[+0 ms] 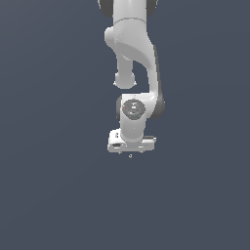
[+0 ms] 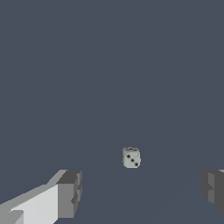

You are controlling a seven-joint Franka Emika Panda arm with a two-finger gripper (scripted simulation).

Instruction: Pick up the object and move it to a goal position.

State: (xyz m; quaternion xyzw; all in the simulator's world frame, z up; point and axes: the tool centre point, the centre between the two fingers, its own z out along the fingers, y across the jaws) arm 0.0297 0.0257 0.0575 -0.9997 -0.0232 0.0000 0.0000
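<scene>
Gripper jaws were spread wide, nothing between them: in the wrist view one grey blocky fingertip with its white finger body sat at one edge of the frame and the other grey fingertip at the opposite edge, a broad stretch of bare floor separating them. Going left to right in the exterior view: the left part showed only the flat dark slate-blue floor; in the middle the white Franka arm came down from the top edge, with a round grey wrist joint and below it the white hand block, seen end-on so the fingers could not be made out there; just beneath the hand block sat the object, a tiny pale speck apart from the hand; the right part was bare floor again. The wrist view resolved the object as a small whitish die with rounded corners and dark pips, resting on the floor, ahead of the fingertips and roughly between their lines, somewhat nearer the first one, touching neither. Which pip counts faced the camera could not be read reliably.
</scene>
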